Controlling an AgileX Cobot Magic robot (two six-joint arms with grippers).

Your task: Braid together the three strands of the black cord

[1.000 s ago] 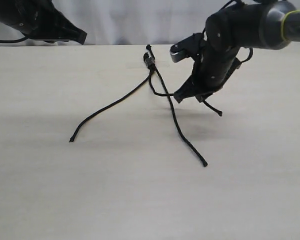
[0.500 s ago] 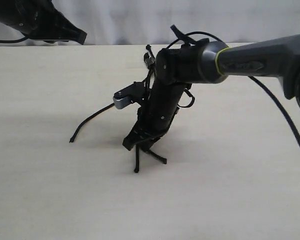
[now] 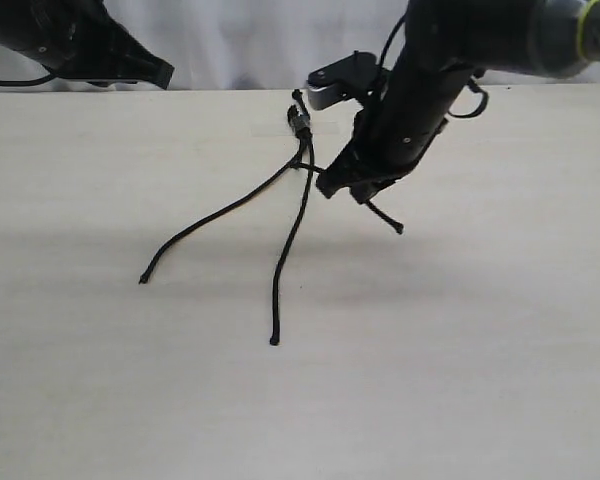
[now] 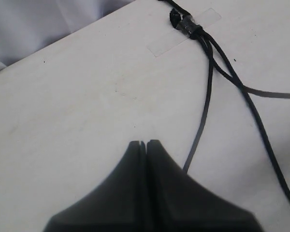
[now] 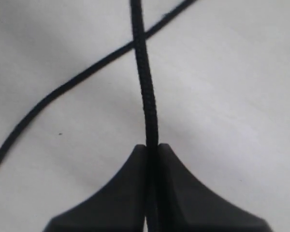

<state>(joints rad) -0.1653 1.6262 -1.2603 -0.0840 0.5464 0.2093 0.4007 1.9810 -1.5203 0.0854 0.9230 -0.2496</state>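
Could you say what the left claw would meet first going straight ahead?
Likely bare table: the left claw, shut, points past the nearest strand, which lies beside its line. Depth is unclear.

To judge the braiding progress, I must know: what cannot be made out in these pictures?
Exterior view: middle of the held strand, behind the right end effector.
Left wrist view: where the strands end; two leave the frame, one runs behind the left end effector.
Right wrist view: the knotted head, outside the frame.
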